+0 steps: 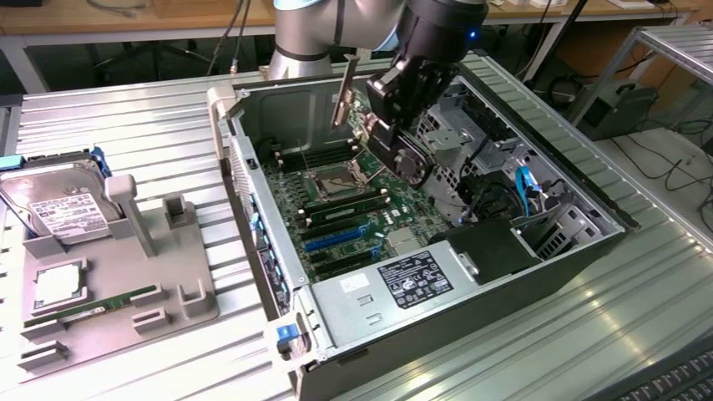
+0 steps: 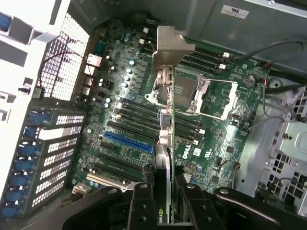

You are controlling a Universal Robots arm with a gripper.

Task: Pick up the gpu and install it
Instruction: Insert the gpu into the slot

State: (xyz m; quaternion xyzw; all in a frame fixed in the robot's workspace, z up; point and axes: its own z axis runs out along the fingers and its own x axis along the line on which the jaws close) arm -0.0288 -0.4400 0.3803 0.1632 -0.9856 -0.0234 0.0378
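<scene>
Now | pincer (image 2: 164, 191) closed tight on the gpu (image 2: 163, 158) | gpu hangs on its edge over the green board (image 2: 129, 96) inside the open case (image 1: 468, 317), silver strip (image 2: 170, 45) at the end far from the pincer | board reads DELL | gpu edge shows a green logo (image 2: 160, 216)

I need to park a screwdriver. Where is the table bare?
In the exterior view: bare table upper left, past the grey tray, and a strip lower right of the case. Crowded: the tray's slots, and the case, where the gripper holds the gpu over the motherboard.
</scene>
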